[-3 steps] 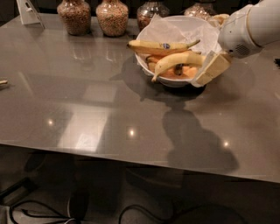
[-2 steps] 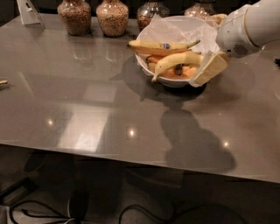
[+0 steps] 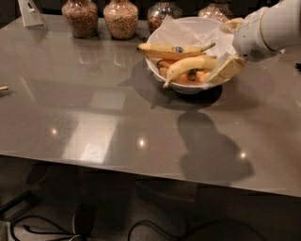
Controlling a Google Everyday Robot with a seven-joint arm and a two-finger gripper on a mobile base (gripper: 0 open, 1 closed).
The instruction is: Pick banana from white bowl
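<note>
The white bowl [image 3: 188, 87], lined with crumpled white paper, stands at the back right of the grey table. The curved plain yellow banana [image 3: 188, 66] lies across its front, its left tip hanging over the rim. A straighter banana [image 3: 174, 49] with a blue sticker lies behind it. My gripper [image 3: 225, 52] is at the bowl's right side, right at the curved banana's right end. My white arm [image 3: 268, 28] comes in from the upper right.
Several glass jars of grains [image 3: 121, 18] stand along the table's back edge, just left of and behind the bowl. A white card stand [image 3: 31, 13] is at the back left corner. The table's front edge runs across the lower part of the view.
My arm and gripper have shifted very slightly. The curved banana and the bowl stay about where they were.
</note>
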